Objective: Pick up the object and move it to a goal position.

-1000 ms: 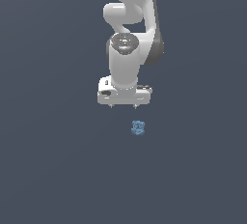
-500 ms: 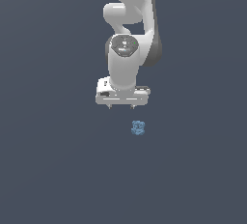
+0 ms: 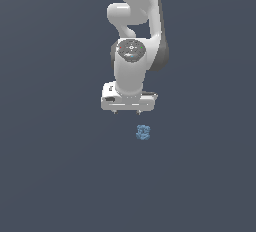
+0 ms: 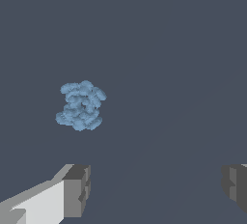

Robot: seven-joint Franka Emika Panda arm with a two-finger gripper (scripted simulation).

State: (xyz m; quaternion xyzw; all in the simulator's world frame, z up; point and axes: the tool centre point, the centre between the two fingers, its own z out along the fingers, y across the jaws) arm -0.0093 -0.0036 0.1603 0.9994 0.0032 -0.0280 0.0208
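Observation:
The object (image 3: 143,132) is a tiny lumpy light-blue thing lying on the dark grey floor. In the exterior view it sits just below and slightly to the right of the white gripper (image 3: 126,111). The gripper points down, apart from the object and empty. In the wrist view the object (image 4: 80,105) lies ahead of the gripper (image 4: 154,189), off towards one fingertip (image 4: 77,189). The two grey fingertips stand wide apart, so the gripper is open.
The white arm (image 3: 135,36) rises behind the gripper in the exterior view. Plain dark grey floor (image 3: 60,176) surrounds the object on all sides. No marker or other object shows.
The gripper has shifted very slightly down in the exterior view. The object has not moved.

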